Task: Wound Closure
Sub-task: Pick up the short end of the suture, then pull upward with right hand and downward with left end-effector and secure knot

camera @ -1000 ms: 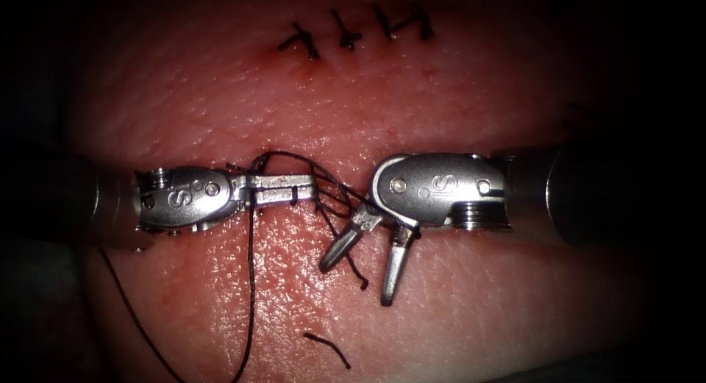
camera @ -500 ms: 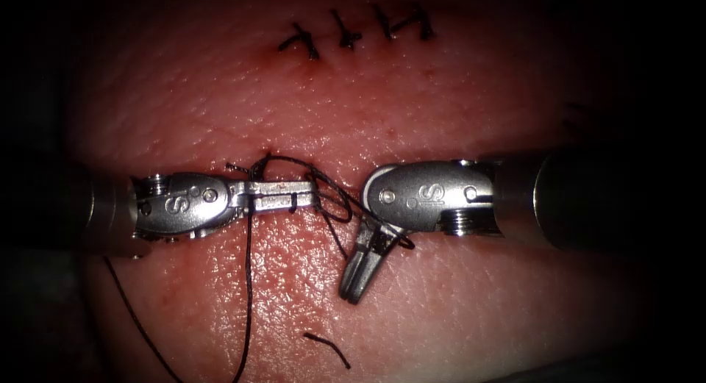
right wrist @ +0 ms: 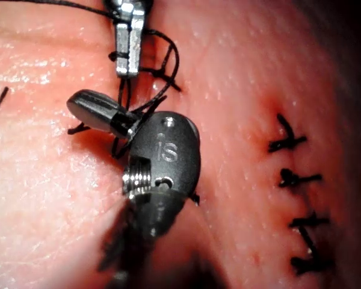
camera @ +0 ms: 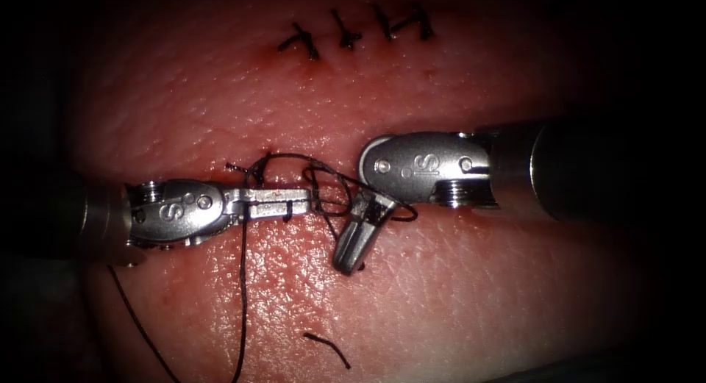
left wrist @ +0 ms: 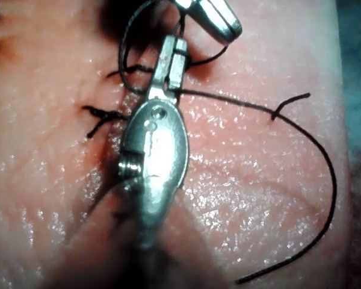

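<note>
My left tool (camera: 312, 200) lies level over the tissue (camera: 456, 302), its jaws shut with dark thread (camera: 242, 295) crossing them and hanging down from them. Loops of thread (camera: 331, 186) coil between its tip and my right tool. The right tool (camera: 349, 264) points down and left, jaws shut on the short thread tail. The thread enters the tissue at a stitch point (camera: 259, 161) just above the left jaws. In the left wrist view the left jaws (left wrist: 173, 48) sit inside a loop, and the long thread (left wrist: 331, 180) curves away. The right wrist view has the right jaws (right wrist: 78, 105) clamped.
Four finished stitches (camera: 353, 31) sit in a row at the back of the tissue, also in the right wrist view (right wrist: 295, 180). A short cut piece of thread (camera: 328, 348) lies loose in front. Another strand (camera: 136, 320) trails off under the left tool.
The right jaws, open around the thread tail a second ago, have shut on it, and that tool has moved up and left. The left tool sank slightly.
</note>
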`<state>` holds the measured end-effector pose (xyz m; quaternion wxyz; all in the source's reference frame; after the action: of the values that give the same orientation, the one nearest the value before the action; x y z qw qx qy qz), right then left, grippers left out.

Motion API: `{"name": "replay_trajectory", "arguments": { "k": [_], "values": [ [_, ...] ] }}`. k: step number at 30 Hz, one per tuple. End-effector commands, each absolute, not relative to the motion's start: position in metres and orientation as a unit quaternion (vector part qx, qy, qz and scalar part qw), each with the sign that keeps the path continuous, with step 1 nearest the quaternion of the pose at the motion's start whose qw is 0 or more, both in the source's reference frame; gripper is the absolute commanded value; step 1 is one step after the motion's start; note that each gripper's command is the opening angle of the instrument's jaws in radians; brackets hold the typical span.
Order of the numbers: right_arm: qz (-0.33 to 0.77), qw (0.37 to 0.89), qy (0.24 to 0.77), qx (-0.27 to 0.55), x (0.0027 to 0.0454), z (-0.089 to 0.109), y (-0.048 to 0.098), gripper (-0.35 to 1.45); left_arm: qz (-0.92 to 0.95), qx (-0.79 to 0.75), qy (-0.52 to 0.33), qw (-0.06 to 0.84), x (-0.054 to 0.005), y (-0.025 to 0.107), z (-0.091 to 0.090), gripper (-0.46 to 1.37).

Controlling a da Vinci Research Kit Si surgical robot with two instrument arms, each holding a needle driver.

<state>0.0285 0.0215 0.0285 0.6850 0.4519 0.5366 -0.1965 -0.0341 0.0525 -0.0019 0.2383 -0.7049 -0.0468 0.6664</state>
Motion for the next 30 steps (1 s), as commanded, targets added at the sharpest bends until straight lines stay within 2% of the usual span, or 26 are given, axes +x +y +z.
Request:
{"name": "replay_trajectory", "arguments": {
  "k": [1,16,30],
  "values": [
    [-0.183,0.686,0.542,0.449,0.0285,0.0285,0.0217,-0.35,0.666,-0.707,-0.051,0.233,-0.0341,0.0523,-0.0021,-0.35],
    [-0.089,0.692,0.576,0.426,0.0284,0.0311,0.0255,-0.35,0.666,-0.714,-0.049,0.212,-0.034,0.0478,-0.0068,-0.35],
    [0.006,0.712,0.572,0.407,0.0289,0.034,0.0286,-0.35,0.662,-0.721,-0.057,0.199,-0.0346,0.0433,-0.0102,-0.35]
  ]
}}
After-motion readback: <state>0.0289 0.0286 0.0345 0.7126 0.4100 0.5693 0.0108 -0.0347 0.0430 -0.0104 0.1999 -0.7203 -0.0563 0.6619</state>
